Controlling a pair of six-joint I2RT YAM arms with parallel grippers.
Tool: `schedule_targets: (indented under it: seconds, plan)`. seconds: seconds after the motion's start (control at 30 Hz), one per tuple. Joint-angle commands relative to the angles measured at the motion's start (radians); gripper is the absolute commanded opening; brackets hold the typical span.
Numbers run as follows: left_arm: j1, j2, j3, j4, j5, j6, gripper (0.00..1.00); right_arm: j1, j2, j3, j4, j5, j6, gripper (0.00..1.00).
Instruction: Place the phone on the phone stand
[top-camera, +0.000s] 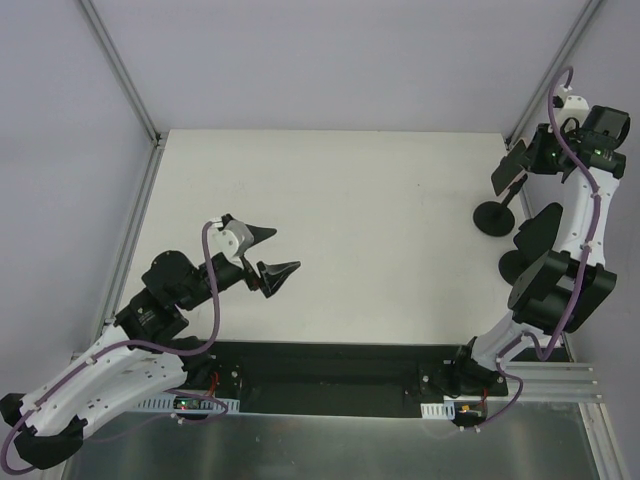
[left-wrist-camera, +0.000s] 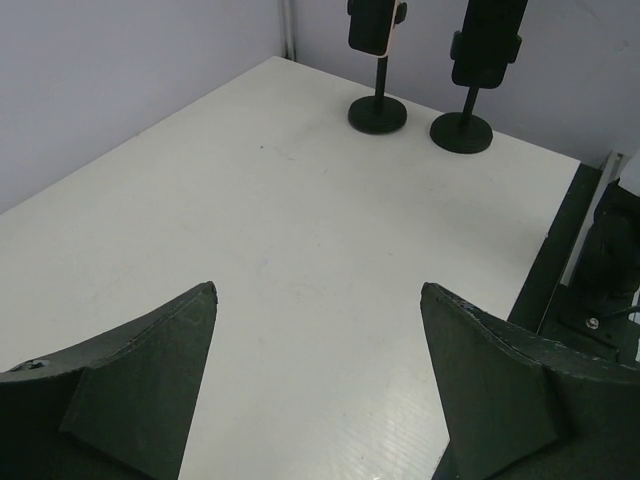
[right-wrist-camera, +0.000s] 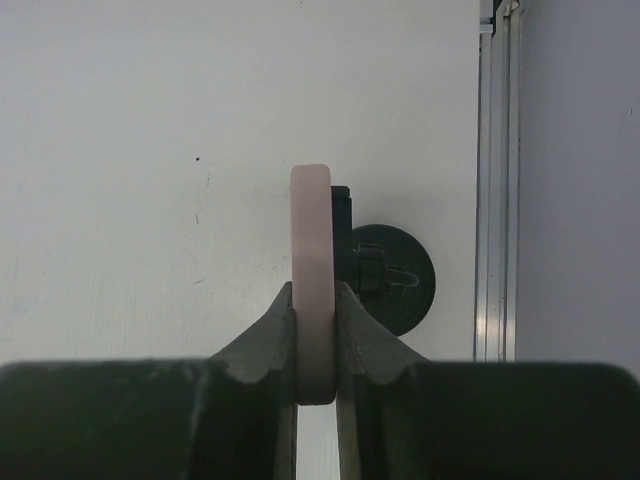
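My right gripper (top-camera: 522, 158) (right-wrist-camera: 313, 312) is shut on the phone (right-wrist-camera: 311, 270), which shows edge-on with a pale pink rim. It holds the phone upright above the black phone stand (top-camera: 495, 217), whose round base (right-wrist-camera: 398, 278) lies just right of the phone. The stand's black holder sits against the phone's right side; I cannot tell whether the phone rests in it. In the left wrist view the phone (left-wrist-camera: 376, 24) stands over that stand's base (left-wrist-camera: 378, 112) at the far end. My left gripper (top-camera: 270, 257) (left-wrist-camera: 315, 300) is open and empty over the table's left middle.
A second black stand (left-wrist-camera: 462, 131) with a dark holder on top stands right of the first; the right arm partly hides it in the top view (top-camera: 512, 266). An aluminium rail (right-wrist-camera: 497, 180) runs along the table's right edge. White table (top-camera: 350, 220).
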Motion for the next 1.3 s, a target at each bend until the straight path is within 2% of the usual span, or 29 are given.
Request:
schedule_targets:
  seconds: [0.0,0.13,0.43,0.5,0.6,0.63,0.7,0.73,0.77,0.83,0.93,1.03,1.07,1.1,1.13,1.2,1.23,1.27]
  plan:
    - [-0.011,0.008,0.002,0.040,-0.039,0.025,0.81,-0.020,-0.032,0.092,0.118,-0.051,-0.026,0.00]
    - [-0.016,0.014,0.002,0.039,-0.033,0.025,0.82,-0.040,-0.025,0.112,0.112,-0.060,-0.030,0.00]
    - [-0.021,0.025,0.002,0.037,-0.030,0.028,0.83,-0.057,0.000,0.044,0.138,-0.065,-0.046,0.00]
    - [-0.021,0.023,0.002,0.034,-0.034,0.033,0.83,-0.057,0.004,0.029,0.143,-0.047,-0.052,0.05]
    - [-0.021,0.023,0.001,0.034,-0.053,0.036,0.83,-0.058,0.005,0.034,0.135,-0.021,-0.032,0.34]
    - [-0.021,0.025,0.001,0.034,-0.048,0.031,0.84,-0.058,-0.003,0.029,0.140,-0.021,-0.024,0.50]
    - [-0.021,0.029,0.002,0.034,-0.039,0.028,0.84,-0.054,-0.026,0.020,0.149,0.017,-0.004,0.61]
    - [-0.021,0.029,0.002,0.034,-0.036,0.027,0.84,-0.052,-0.034,0.023,0.146,0.033,0.002,0.70]
    - [-0.021,0.029,0.002,0.032,-0.034,0.027,0.84,-0.051,-0.043,0.026,0.144,0.045,0.015,0.74]
    - [-0.021,0.029,0.001,0.032,-0.043,0.031,0.85,-0.048,-0.061,0.062,0.127,0.080,0.034,0.99]
    - [-0.021,0.029,0.001,0.032,-0.051,0.033,0.85,-0.031,-0.087,0.130,0.077,0.159,0.077,0.96]
    - [-0.021,0.035,0.002,0.032,-0.051,0.031,0.85,0.018,-0.143,0.164,0.031,0.352,0.120,0.96]
    - [-0.021,0.035,0.002,0.032,-0.057,0.030,0.85,0.079,-0.167,0.176,-0.007,0.548,0.133,0.96]
    - [-0.021,0.035,0.002,0.032,-0.062,0.034,0.85,0.125,-0.173,0.190,-0.038,0.649,0.120,0.96]
    - [-0.021,0.037,0.001,0.032,-0.068,0.034,0.85,0.247,-0.184,0.201,-0.082,0.870,0.108,0.96]
    - [-0.021,0.040,-0.001,0.032,-0.089,0.041,0.85,0.380,-0.198,0.175,-0.094,1.075,0.069,0.96]
    - [-0.021,0.044,-0.001,0.032,-0.097,0.045,0.86,0.500,-0.218,0.128,-0.092,1.201,0.057,0.96]
    - [-0.021,0.044,-0.001,0.031,-0.106,0.054,0.86,0.558,-0.229,0.095,-0.094,1.244,0.057,0.96]
